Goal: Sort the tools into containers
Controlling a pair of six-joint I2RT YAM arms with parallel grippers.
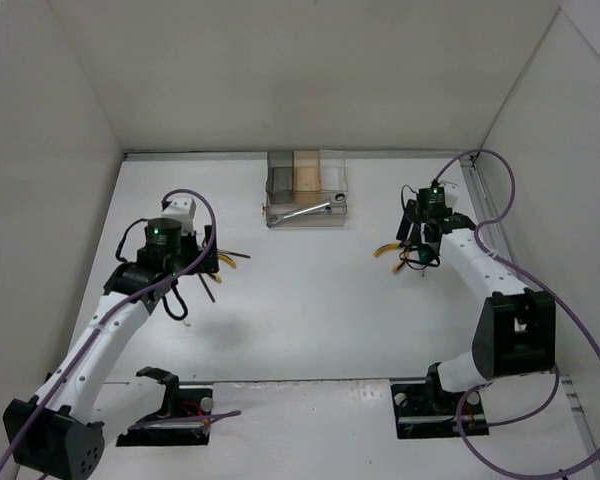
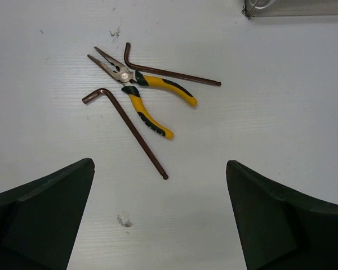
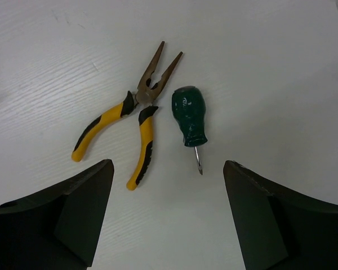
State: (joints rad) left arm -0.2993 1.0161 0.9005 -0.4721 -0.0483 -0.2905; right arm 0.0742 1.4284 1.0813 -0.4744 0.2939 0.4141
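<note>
The clear organizer box (image 1: 305, 188) stands at the back middle, with a silver wrench (image 1: 306, 211) in its low front tray. My left gripper (image 2: 160, 219) is open and empty above the table. Ahead of it lie yellow-handled pliers (image 2: 141, 98) and two dark L-shaped hex keys, one near (image 2: 129, 128) and one far (image 2: 169, 73). My right gripper (image 3: 168, 219) is open and empty above the table. Ahead of it lie a second pair of yellow-handled pliers (image 3: 132, 126) and a green-handled screwdriver (image 3: 187, 115). From above, the left gripper (image 1: 202, 262) and right gripper (image 1: 417, 252) hover over their tools.
White walls close in the table on the left, back and right. Purple cables (image 1: 525, 270) loop around both arms. A corner of the box (image 2: 293, 7) shows at the top right of the left wrist view. Small dark marks (image 2: 124, 221) spot the table.
</note>
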